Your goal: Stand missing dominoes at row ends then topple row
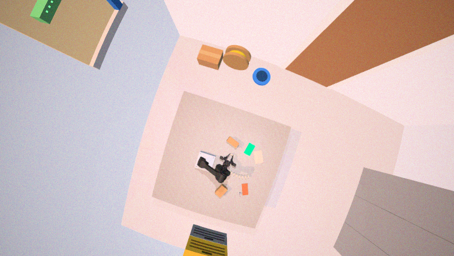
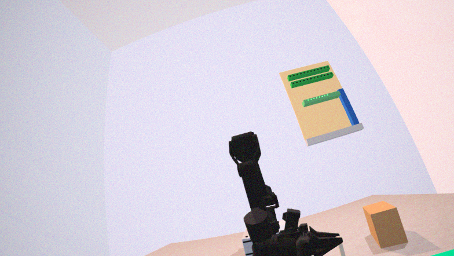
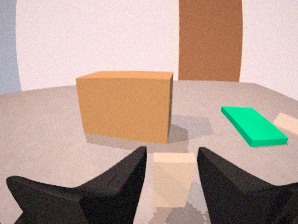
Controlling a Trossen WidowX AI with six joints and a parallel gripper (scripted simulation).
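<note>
My gripper [image 1: 231,155] [image 2: 341,237] [image 3: 172,152] is open around a pale domino [image 2: 341,249] [image 3: 171,182]. In the wrist view the domino looks upright, with a gap on each side between it and the black fingers. Its foot is cut off in the exterior view, so I cannot tell there how it meets the table. The row of standing pale dominoes [image 1: 241,175] curves slightly to the right of the arm's elbow in the top view. The arm may hide its near end. The gripper is above the row's left end in that picture, apart from it.
An orange-brown block [image 1: 232,142] [image 2: 388,227] [image 3: 125,107] stands beyond the fingers. A flat green slab [image 1: 249,149] [image 3: 256,127] and a cream slab [image 1: 258,157] lie right of it. Another orange-brown block [image 1: 221,190] and an orange slab [image 1: 244,189] are below the row in the top view.
</note>
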